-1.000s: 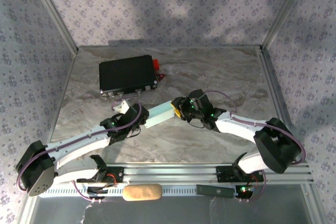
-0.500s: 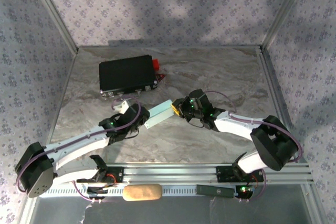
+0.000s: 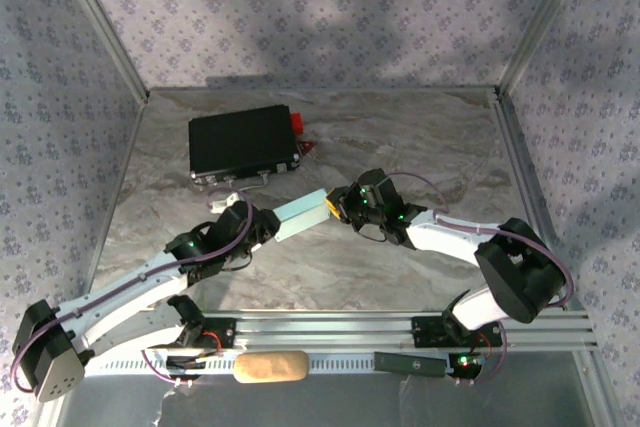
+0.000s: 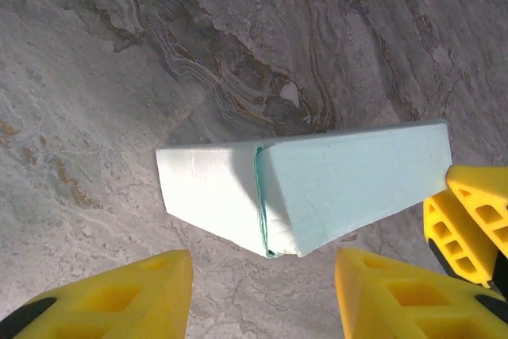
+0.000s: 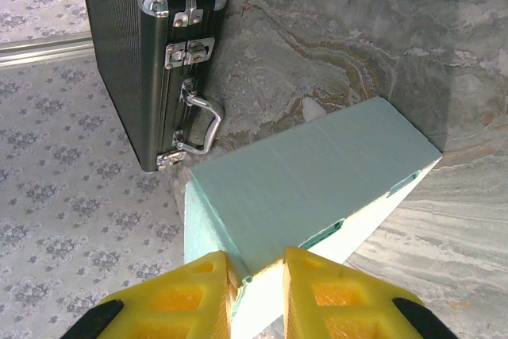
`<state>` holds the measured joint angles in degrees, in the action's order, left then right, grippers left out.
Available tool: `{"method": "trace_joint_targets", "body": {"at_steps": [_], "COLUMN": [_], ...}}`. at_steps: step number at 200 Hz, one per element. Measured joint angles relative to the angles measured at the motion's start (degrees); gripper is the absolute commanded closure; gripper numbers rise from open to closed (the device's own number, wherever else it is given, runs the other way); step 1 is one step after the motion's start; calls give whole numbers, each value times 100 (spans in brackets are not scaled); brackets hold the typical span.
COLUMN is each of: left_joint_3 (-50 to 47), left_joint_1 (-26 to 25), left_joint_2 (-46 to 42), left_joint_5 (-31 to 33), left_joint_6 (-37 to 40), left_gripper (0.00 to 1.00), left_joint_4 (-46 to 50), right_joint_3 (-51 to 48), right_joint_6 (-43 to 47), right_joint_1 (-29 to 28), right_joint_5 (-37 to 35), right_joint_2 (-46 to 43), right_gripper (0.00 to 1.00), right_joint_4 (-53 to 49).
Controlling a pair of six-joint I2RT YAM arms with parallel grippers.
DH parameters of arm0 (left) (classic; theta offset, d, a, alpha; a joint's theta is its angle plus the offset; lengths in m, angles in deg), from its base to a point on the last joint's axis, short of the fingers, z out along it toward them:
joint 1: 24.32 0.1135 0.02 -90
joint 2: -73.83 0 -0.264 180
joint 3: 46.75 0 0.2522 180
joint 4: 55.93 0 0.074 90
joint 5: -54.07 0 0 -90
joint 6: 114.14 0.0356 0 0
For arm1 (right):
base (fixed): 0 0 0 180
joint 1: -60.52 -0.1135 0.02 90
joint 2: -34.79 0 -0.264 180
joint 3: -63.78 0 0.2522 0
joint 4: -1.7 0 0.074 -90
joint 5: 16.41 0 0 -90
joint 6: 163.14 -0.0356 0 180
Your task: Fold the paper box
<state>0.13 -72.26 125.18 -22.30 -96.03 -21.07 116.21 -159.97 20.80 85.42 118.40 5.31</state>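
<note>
While the right claw (image 5: 255, 263) clamped one end of the paper box (image 3: 300, 215) at mid desk (image 3: 420, 137), near the black case (image 3: 242, 142), the left claw (image 4: 262, 260) gaped, released, at its other end.

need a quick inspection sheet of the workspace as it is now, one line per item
surface: marbled grey table, no spills seen
job's things: pale blue paper box, folded into a long shape, between the two hands
clutter: black case with a red end, far left; tan pad on the front rail
hands: right hand pinches one end of the paper box; left hand open, not touching it
cables: purple cables along both arms, no snag seen
surroundings: patterned walls, metal frame posts
</note>
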Motion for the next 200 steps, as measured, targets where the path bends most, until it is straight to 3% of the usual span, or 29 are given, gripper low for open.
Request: {"method": "trace_joint_targets", "body": {"at_steps": [42,84,103,122,151,171,200], "left_joint_3": [-223,-302,-332,-341,-306,-96,365], "left_joint_1": [221,225,225,225,225,225,262], "left_joint_2": [221,496,437,310,-39,-188,-50], "left_joint_5": [-273,-323,-334,-334,-319,-306,-297], "left_joint_6": [57,-11,-59,-57,76,271,599], "left_gripper": [55,68,69,66,53,51,53], "left_joint_4": [-284,-774,-822,-697,-297,0,166], "right_joint_3": [15,26,26,26,26,87,153], "right_joint_6": [0,0,0,0,2,68,232], "right_joint_1": [-4,22,24,22,24,22,-96], "right_joint_5": [-2,-111,-114,-103,-96,-111,-358], "right_joint_2": [7,7,7,7,7,-28,-328], "right_gripper": [79,80,80,81,81,72,50], "right_joint_4": [-26,-44,-46,-44,-48,-219,-918]}}
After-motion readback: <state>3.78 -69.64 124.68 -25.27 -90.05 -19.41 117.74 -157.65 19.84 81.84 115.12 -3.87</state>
